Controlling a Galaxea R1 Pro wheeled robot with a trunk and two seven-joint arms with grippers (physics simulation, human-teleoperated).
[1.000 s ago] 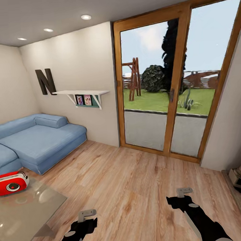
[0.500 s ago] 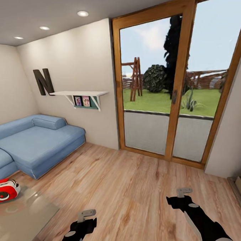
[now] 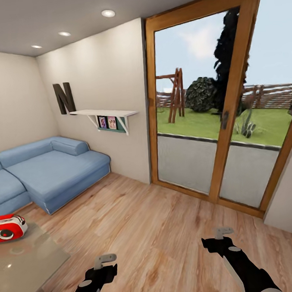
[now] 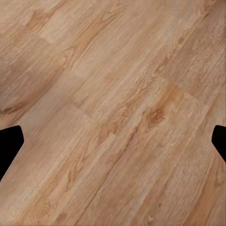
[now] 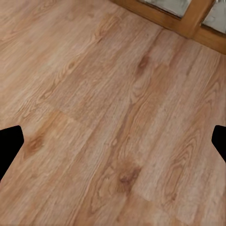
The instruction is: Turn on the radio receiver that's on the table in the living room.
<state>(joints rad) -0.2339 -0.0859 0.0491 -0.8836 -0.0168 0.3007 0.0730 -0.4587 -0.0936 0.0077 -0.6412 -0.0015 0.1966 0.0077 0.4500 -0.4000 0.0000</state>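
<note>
Sitting on the table (image 3: 27,261), the radio receiver (image 3: 8,228), both pincers apart

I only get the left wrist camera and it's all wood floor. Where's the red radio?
Observer: The radio receiver sits on the table, at the far left of the head view, ahead of the left gripper.
Operator: Is my gripper touching it?
Observer: No. Bare floor lies under the left gripper, well apart from the radio.
Operator: What's behind the radio?
Observer: A blue sofa stands along the wall past the table.
Operator: And the other hand?
Observer: The right gripper hangs over the floor too, on the side of the glass door, holding nothing.
</note>
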